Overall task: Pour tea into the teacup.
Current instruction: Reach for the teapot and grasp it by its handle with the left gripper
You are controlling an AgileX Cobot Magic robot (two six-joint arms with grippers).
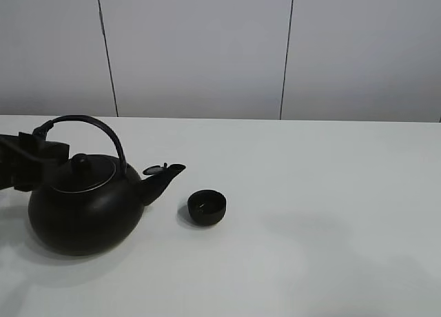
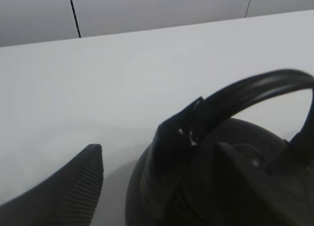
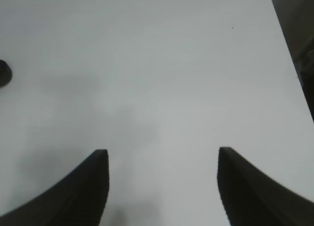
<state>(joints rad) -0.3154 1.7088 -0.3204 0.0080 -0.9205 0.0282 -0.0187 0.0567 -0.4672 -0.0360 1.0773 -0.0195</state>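
A large black kettle [image 1: 86, 207] with an arched handle [image 1: 103, 127] stands on the white table at the left, its spout [image 1: 165, 176] pointing right. The small black teacup [image 1: 207, 207] stands upright just right of the spout; its edge also shows in the right wrist view [image 3: 4, 72]. My left gripper [image 1: 48, 150] is at the handle's left end. In the left wrist view it [image 2: 142, 132] is open: one finger [image 2: 83, 186] is over bare table, the other [image 2: 171, 142] lies against the kettle [image 2: 235, 186] at the handle's base. My right gripper [image 3: 162, 157] is open and empty over bare table.
The white table [image 1: 331, 193] stretches right of the teacup. A grey panelled wall [image 1: 207, 48] stands behind it. In the right wrist view the table's edge [image 3: 299, 49] runs along one side with dark floor beyond. The right arm is out of the exterior view.
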